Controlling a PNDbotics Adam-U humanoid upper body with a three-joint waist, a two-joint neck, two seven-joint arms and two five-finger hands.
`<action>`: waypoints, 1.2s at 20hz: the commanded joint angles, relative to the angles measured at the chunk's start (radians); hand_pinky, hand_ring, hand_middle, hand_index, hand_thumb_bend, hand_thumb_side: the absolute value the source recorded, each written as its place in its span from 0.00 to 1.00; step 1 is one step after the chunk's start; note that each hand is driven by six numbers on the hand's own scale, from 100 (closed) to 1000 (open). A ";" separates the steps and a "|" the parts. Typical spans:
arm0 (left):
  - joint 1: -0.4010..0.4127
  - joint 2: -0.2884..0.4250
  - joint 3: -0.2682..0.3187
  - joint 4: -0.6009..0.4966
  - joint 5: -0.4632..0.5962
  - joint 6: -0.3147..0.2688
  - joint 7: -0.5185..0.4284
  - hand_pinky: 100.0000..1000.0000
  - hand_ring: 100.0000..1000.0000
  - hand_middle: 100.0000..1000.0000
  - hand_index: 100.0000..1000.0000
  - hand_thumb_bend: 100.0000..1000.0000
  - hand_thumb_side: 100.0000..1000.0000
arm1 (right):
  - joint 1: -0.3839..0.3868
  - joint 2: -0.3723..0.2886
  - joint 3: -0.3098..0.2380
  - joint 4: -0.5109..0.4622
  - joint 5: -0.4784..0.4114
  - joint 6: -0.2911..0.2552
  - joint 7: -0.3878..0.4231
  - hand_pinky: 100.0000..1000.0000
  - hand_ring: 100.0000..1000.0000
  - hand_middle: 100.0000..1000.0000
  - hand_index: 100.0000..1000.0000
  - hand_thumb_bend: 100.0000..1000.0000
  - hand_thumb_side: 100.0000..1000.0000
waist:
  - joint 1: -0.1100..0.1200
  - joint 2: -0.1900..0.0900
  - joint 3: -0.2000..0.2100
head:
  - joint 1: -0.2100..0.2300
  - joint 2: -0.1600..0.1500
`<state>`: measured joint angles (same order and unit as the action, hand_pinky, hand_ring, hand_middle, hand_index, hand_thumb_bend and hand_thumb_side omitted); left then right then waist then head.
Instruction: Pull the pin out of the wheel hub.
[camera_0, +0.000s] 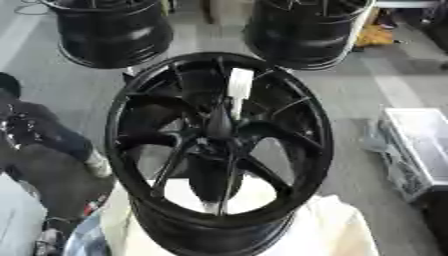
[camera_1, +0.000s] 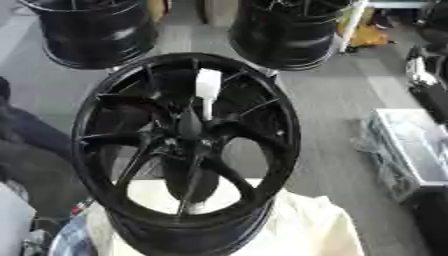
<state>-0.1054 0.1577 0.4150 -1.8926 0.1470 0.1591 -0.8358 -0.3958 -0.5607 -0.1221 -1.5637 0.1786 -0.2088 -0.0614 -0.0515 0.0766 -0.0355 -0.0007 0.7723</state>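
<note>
fig. wheel hub (camera_0: 219, 145) sat on pale cloth (camera_0: 341, 225) w/ white pin (camera_0: 238, 90) upright above centre | my hands: both partly in view at side edges, state can't tell | risk: pulling off-axis could've jammed pin or tipped hub, since it stood on soft cloth

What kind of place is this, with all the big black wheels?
Probably a workshop or garage for car wheels. A black wheel with a white pin in its hub sits on a pale cloth, two more wheels stand behind on a grey concrete floor, and a clear bin sits nearby.
</note>
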 joint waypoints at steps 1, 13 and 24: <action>-0.005 0.020 -0.007 -0.012 -0.001 0.000 -0.010 0.64 0.52 0.61 0.72 0.00 0.80 | -0.080 -0.150 0.059 -0.006 0.006 -0.048 0.076 0.73 0.59 0.67 0.85 0.00 0.44 | -0.002 -0.017 0.005 | -0.005 -0.002; 0.000 0.034 -0.019 -0.011 -0.009 0.000 -0.031 0.64 0.52 0.61 0.72 0.00 0.81 | -0.376 -0.259 0.362 0.078 -0.105 -0.221 0.508 0.78 0.72 0.78 0.90 0.00 0.51 | -0.023 -0.027 0.021 | -0.001 -0.002; 0.003 0.032 -0.024 -0.008 -0.019 0.000 -0.051 0.64 0.52 0.61 0.72 0.00 0.83 | -0.554 -0.034 0.471 0.292 -0.024 -0.261 0.797 0.80 0.76 0.82 0.92 0.00 0.68 | -0.026 -0.024 0.035 | -0.011 -0.002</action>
<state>-0.0956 0.1682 0.3942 -1.8889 0.1305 0.1601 -0.8814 -0.9241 -0.6008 0.3518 -1.2880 0.1448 -0.4585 0.7106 -0.0824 0.0684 0.0006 -0.0080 0.7722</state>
